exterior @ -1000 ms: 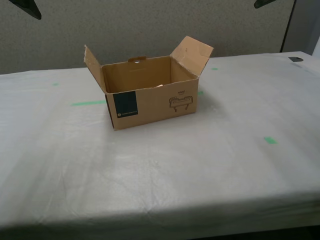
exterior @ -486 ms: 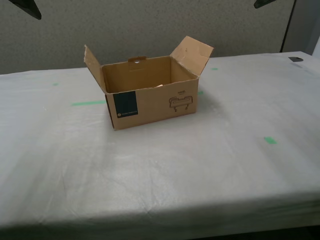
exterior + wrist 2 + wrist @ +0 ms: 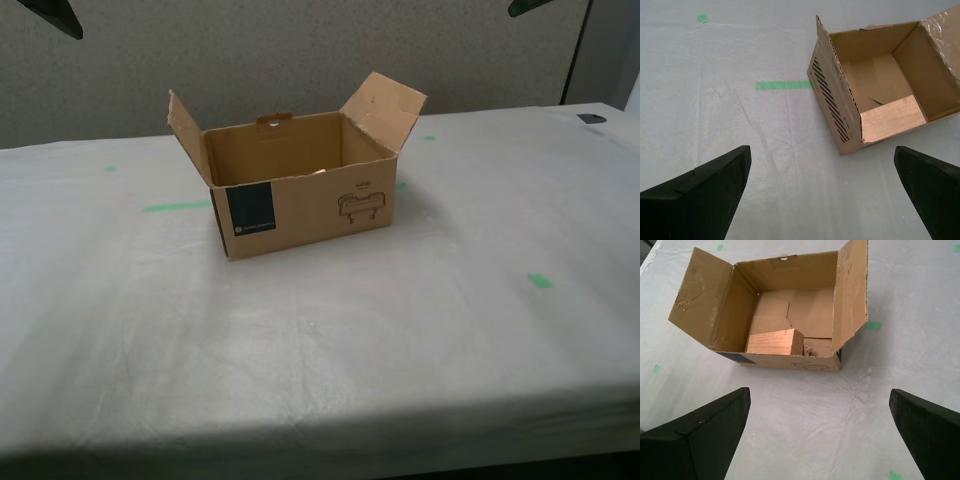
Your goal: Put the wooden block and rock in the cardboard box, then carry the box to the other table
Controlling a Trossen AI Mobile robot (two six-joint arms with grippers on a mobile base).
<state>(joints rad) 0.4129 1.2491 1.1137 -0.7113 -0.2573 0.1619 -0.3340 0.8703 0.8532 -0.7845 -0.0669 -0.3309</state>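
Exterior view: the cardboard box [image 3: 300, 180] is sitting on the white-cloth surface [image 3: 330, 330], brown corrugated, both side flaps standing out, a dark blue label patch and a black line drawing showing on its near wall, a handle-slot tab rising from the far wall. A green tape strip [image 3: 176, 206] is lying beside the box.

Second wrist view: my second hand [image 3: 822, 187] is hanging above the surface, fingers spread wide, gripping nothing. The wooden block [image 3: 892, 118], pale tan, is lying inside the box.

First wrist view: my first hand [image 3: 820, 432] is likewise spread and empty. Inside the box, the rock [image 3: 808, 349], small and speckled, is sitting just beside the block.
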